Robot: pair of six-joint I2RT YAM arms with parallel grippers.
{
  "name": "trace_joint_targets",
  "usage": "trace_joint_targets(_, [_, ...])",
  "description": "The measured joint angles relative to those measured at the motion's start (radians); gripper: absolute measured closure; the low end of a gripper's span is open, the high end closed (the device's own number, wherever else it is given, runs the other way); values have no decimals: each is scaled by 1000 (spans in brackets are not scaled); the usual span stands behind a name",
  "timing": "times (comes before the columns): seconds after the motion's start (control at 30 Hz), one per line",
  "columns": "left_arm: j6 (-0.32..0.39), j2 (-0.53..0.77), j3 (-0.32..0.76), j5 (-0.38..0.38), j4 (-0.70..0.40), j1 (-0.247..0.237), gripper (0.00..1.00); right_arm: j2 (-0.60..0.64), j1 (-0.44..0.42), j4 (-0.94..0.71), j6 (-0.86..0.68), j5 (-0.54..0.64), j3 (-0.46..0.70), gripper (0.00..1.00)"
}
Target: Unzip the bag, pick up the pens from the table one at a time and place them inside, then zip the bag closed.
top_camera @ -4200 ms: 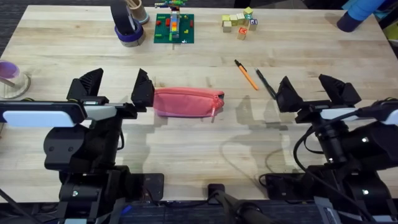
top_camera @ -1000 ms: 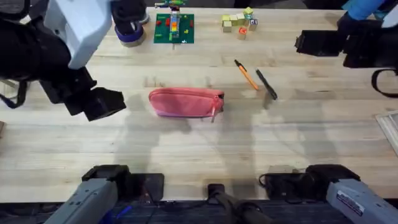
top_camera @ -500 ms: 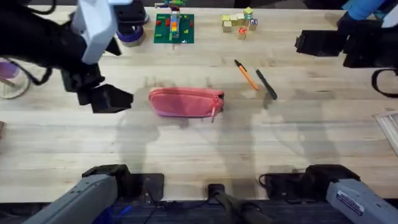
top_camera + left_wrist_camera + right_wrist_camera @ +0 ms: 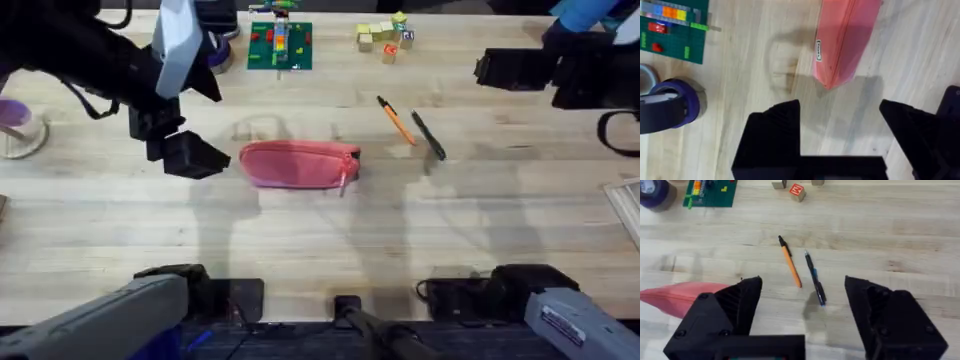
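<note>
Pale wooden planks make up the counter [image 4: 300,240], with the bag [image 4: 297,163] lying lengthwise near its middle, zipped along its top edge, its small pull hanging at the right end. Well to the right of the bag lie the pens, apart from it: the orange pen [image 4: 397,121] and the black pen [image 4: 429,135] just beside each other, not touching. The left gripper [image 4: 190,155] hangs just off the bag's left end, its fingers [image 4: 772,135] spread wide with bare wood between them; in the left wrist view the bag's far part is cut off by the frame edge. The right gripper [image 4: 802,315] also stands parted and holds nothing, over the counter with both pens beyond it (in the overhead view that arm is a dark mass at the far right, partly cut off). Along the far edge sit a green brick plate [image 4: 280,45], some wooden blocks [image 4: 385,38] and a purple tape roll [image 4: 670,102], partly hidden by the left arm from above.
</note>
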Motion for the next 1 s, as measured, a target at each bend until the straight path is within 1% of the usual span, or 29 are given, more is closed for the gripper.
trace_joint_targets(0.37, [2,16,-1,2,-6,0,7,0,0,0,0,0,0,5])
trace_joint_targets(0.5, [6,16,-1,-19,-27,0,8,0,0,0,0,0,0,5])
trace_joint_targets(0.67, [7,24,-1,-35,-20,0,7,0,0,0,0,0,0,5])
trace_joint_targets(0.83, [8,90,-1,-33,1,0,7,0,0,0,0,0,0,5])
trace_joint_targets(1.0, [8,193,-1,0,6,0,8,0,0,0,0,0,0,5])
